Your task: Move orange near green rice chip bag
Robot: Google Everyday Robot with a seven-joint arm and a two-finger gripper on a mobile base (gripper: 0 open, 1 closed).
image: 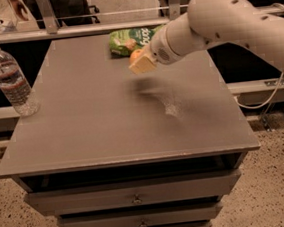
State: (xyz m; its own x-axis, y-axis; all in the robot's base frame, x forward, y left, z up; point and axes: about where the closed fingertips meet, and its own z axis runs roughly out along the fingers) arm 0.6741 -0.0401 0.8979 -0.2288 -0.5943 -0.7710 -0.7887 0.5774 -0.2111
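The orange (136,55) sits between the pale yellow pads of my gripper (140,61), which is shut on it and holds it above the grey table. The green rice chip bag (131,39) lies flat at the table's far edge, just behind and slightly left of the gripper. My white arm (223,19) reaches in from the right and hides the bag's right end. The orange is only partly visible behind the pads.
A clear plastic water bottle (11,80) stands upright near the table's left edge. The grey table top (108,129) sits on a drawer cabinet (135,199). A metal rail (74,30) runs behind the far edge.
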